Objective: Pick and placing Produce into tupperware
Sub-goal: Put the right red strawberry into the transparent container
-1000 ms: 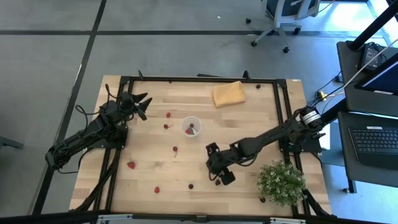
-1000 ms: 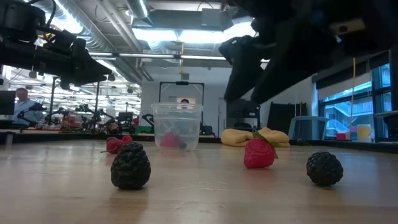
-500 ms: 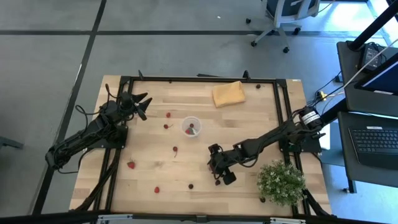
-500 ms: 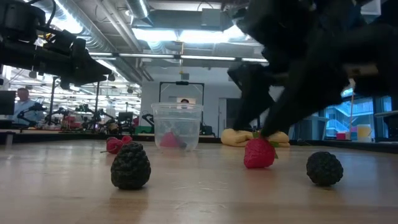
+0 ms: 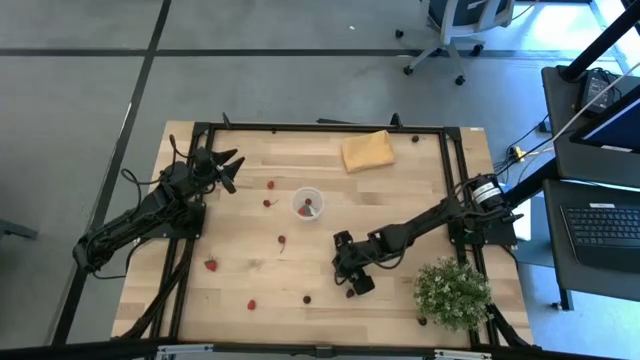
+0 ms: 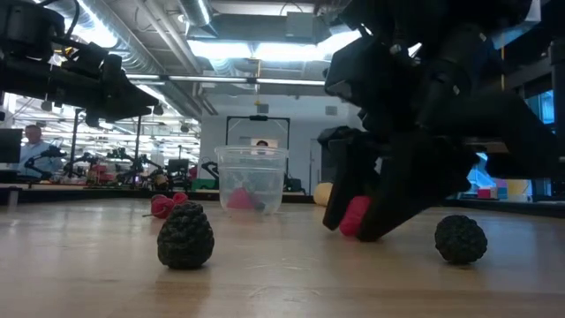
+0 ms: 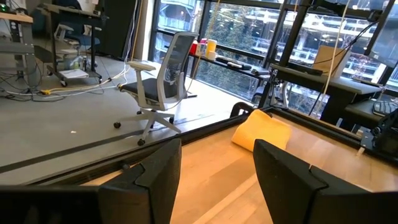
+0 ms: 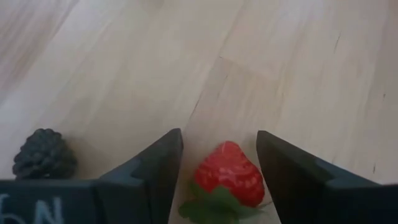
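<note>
My right gripper (image 5: 346, 284) is open and low over the table's near middle, slanting down. Its two fingers stand on either side of a red strawberry (image 8: 229, 174), which rests on the wood (image 6: 353, 216); I see no touch. A dark berry (image 8: 45, 154) lies beside it. The tupperware (image 5: 308, 203), a clear round cup with a red piece inside (image 6: 252, 179), stands mid-table. More produce lies scattered to the left (image 5: 211, 264) and near (image 5: 252, 305). My left gripper (image 5: 232, 165) waits open above the far left, pointing level (image 7: 217, 168).
An orange-yellow folded cloth (image 5: 366, 151) lies at the far edge. A bushy green plant (image 5: 452, 292) stands at the near right corner, close in front of my right arm. Two dark berries (image 6: 185, 235) (image 6: 460, 238) lie near the low camera. A black frame rims the table.
My right gripper has come down toward the table and onto the strawberry, so its fingers now straddle the fruit where before they hung above it. The strawberry has stayed where it was.
</note>
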### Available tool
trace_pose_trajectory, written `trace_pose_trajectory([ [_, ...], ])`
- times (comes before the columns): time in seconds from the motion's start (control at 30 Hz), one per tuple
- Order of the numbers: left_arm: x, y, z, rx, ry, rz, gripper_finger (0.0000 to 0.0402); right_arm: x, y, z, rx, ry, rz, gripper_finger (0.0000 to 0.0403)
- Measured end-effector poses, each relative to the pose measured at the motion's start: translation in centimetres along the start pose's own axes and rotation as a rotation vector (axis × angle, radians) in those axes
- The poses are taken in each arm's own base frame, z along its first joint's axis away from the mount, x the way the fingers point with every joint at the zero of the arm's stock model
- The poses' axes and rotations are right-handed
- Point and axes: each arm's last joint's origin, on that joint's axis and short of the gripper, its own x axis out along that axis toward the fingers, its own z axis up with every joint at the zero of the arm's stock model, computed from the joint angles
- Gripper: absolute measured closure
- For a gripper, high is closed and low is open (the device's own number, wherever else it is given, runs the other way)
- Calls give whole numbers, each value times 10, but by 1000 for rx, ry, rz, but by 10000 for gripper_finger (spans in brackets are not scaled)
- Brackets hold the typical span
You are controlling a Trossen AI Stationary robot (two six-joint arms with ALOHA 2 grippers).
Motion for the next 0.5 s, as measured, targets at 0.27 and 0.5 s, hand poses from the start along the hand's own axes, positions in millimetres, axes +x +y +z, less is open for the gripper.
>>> trace_pose_trajectory([
  [0.27, 0, 0, 0, 0, 0, 0, 208, 0, 0, -1, 23, 11, 6, 251],
  [0.5, 0, 0, 0, 0, 0, 0, 208, 0, 0, -2, 74, 20, 1, 270],
])
